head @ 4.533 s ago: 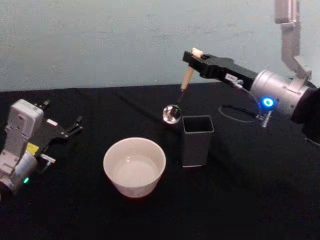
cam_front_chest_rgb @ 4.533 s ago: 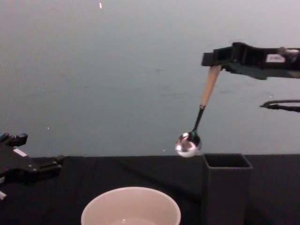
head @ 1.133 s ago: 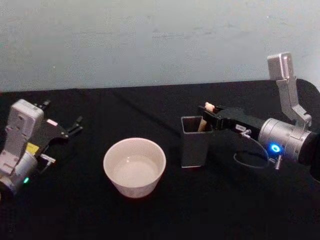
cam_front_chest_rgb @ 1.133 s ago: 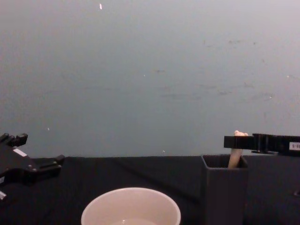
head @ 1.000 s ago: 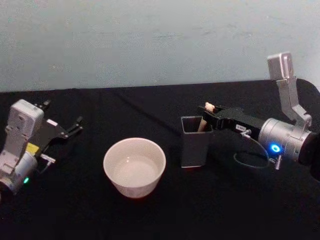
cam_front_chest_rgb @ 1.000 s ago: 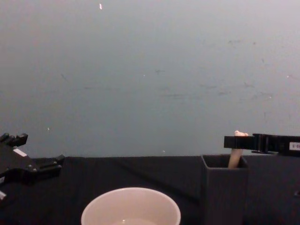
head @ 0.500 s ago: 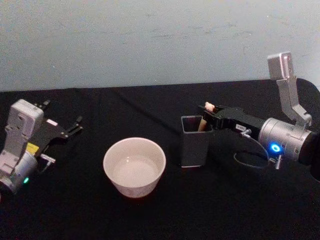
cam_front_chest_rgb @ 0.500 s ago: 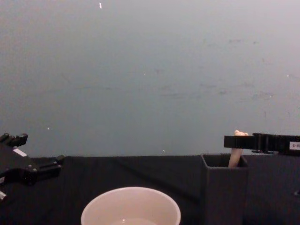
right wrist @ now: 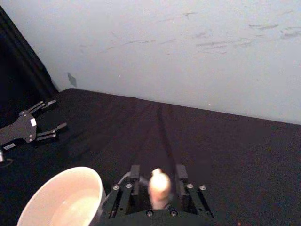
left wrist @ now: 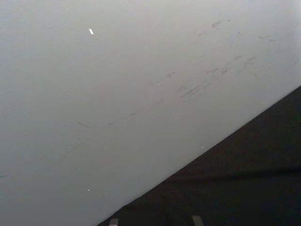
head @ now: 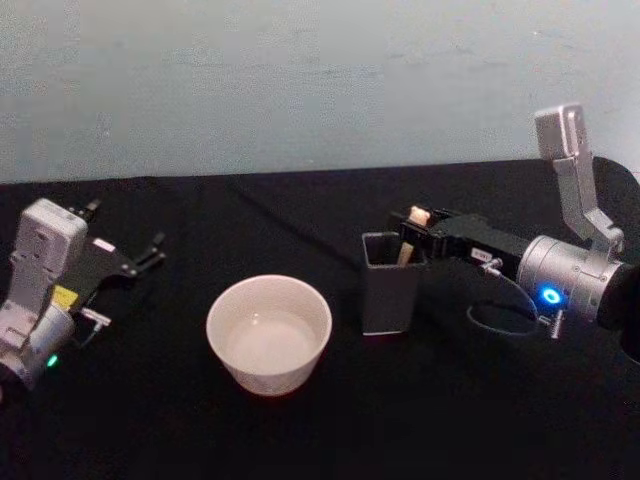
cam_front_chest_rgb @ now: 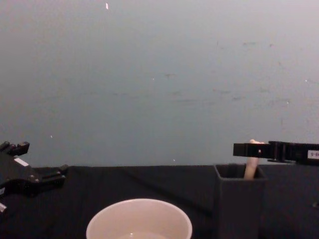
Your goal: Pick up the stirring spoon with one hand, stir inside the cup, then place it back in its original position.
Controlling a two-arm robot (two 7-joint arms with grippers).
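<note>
The stirring spoon (head: 406, 244) stands in the dark grey square holder (head: 389, 285), its original position, with only the beige handle and bear head (cam_front_chest_rgb: 252, 160) showing above the rim. My right gripper (head: 416, 222) reaches in from the right at the handle's top. It is open, with a fingertip (right wrist: 135, 172) on each side of the bear head (right wrist: 159, 187) and a gap to each. The cream cup (head: 268, 334) sits left of the holder, nearer to me. My left gripper (head: 150, 250) rests open at the table's far left.
A black cloth covers the table (head: 300, 220), with a pale wall behind. A thin cable (head: 490, 325) loops under my right wrist. Open cloth lies between the cup and my left arm (head: 40, 280).
Over 4.5 s the spoon went from hanging above the holder down into it. In the last half second my right gripper's fingers have spread off the handle; the left arm is unmoved.
</note>
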